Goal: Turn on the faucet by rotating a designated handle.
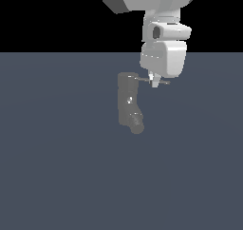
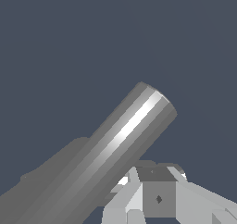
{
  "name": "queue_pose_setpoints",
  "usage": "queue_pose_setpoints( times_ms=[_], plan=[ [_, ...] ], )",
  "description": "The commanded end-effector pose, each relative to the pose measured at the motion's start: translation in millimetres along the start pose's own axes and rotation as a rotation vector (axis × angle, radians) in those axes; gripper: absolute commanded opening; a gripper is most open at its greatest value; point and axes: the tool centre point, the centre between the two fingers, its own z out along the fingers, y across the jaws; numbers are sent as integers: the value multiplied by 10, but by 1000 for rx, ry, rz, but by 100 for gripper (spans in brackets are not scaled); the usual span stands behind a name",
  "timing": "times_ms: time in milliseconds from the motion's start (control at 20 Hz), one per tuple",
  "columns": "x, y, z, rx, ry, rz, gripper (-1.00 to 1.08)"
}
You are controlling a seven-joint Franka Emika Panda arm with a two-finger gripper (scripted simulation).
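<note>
A flat slate-blue counter (image 1: 57,177) fills the lower part of the exterior view, under a plain black background. On it stands one faucet (image 1: 127,100) — a chunky matte grey column, a little to the exterior view's right of centre, with a rounded knobbly spout end low down and small white glints on its side. One handle (image 1: 161,81), a thin grey rod, sticks out level from the top of the column toward the exterior view's right. One white robot arm (image 1: 163,39) comes down from above, and its pincer (image 1: 154,80) sits right at the rod, about halfway along it, the pale fingertips crossing in front of it. Whether the tips touch or clasp the rod is too small to tell, so the pincer's opening cannot be judged. In the wrist view the handle (image 2: 125,144) looms large as a shiny grey cylinder running aslant — just beside the pale finger (image 2: 129,195) at the picture's edge. Only bare surface surrounds the faucet.
</note>
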Motion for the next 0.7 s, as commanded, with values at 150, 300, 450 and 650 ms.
queue_pose_setpoints(
  times_ms=[150, 300, 450, 650],
  plan=[
    [198, -140, 1, 4, 2, 9, -100],
    [287, -206, 0, 4, 2, 12, -100],
    [374, -271, 0, 4, 2, 15, -100],
    [489, -356, -1, 4, 2, 19, -100]
  ],
)
